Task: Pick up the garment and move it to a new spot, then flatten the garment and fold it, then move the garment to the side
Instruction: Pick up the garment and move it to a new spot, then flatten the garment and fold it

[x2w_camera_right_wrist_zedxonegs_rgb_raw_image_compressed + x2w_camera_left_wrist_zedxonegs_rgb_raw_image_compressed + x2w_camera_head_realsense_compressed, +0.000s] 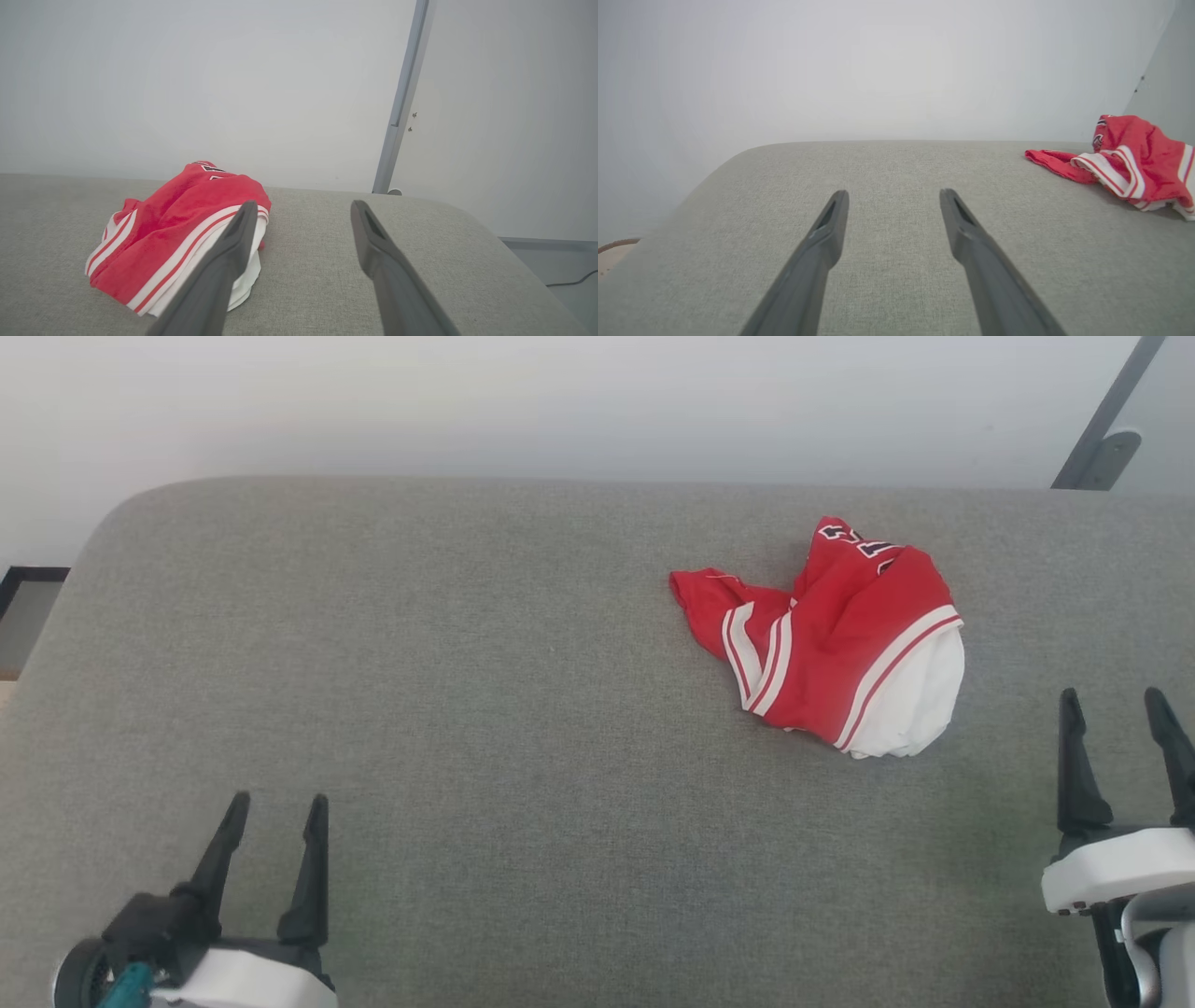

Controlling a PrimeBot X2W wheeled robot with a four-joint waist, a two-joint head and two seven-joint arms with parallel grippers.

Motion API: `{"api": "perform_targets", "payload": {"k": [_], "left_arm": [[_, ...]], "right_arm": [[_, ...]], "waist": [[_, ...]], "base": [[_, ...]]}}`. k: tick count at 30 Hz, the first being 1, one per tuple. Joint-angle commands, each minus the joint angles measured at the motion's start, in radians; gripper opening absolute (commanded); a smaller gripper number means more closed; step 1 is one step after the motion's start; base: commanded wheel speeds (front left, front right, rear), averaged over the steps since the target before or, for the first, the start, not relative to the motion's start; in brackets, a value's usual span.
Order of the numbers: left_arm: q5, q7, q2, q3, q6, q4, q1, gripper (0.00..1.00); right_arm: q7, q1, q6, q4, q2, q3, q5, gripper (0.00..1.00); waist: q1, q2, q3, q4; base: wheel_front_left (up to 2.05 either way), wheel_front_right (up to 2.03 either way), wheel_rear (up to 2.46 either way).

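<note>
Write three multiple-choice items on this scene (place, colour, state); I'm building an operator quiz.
1. Where on the grey fabric surface lies the crumpled red sports jersey with white sleeves?
A. Right of centre
B. Near left corner
C. Over the left edge
2. The jersey's striped trim is:
A. Blue and yellow
B. White and red
C. Green and black
3. The left hand and right hand are:
A. Both shut on the jersey
B. Left shut, right open
C. Both open, empty
Key: 1 A, the head view shows it right of centre; 2 B, white bands carry red lines; 3 C, each hand is spread wide, gripping nothing.
</note>
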Motion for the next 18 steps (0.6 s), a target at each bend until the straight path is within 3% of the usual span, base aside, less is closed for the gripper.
{"api": "perform_targets", "payload": {"k": [1,12,14,18], "left_arm": [[0.013,-0.005,-0.009,0.011,-0.008,-0.001,0.013,1.0],[0.067,-0.005,-0.084,0.071,-0.035,0.003,0.018,1.0],[0.066,-0.005,-0.094,0.076,-0.035,-0.001,0.015,1.0],[0.062,-0.005,-0.116,0.063,-0.037,-0.004,-0.011,1.0]], "right_arm": [[-0.001,0.007,0.0,0.0,0.003,0.002,0.005,1.0],[0.0,-0.009,0.0,0.055,-0.018,0.039,0.012,1.0],[0.03,-0.03,0.0,0.084,-0.039,0.079,0.02,1.0],[0.204,-0.124,0.0,0.112,-0.138,0.226,0.086,1.0]], "waist": [[0.0,-0.0001,0.001,-0.001],[0.0,-0.0001,0.003,-0.002],[0.0,-0.0001,0.011,-0.004],[0.0,-0.0001,0.053,0.001]], "base": [[0.0,0.0,0.0],[0.0,0.0,0.0],[0.0,0.0,0.0],[0.0,0.0,0.0]]}}
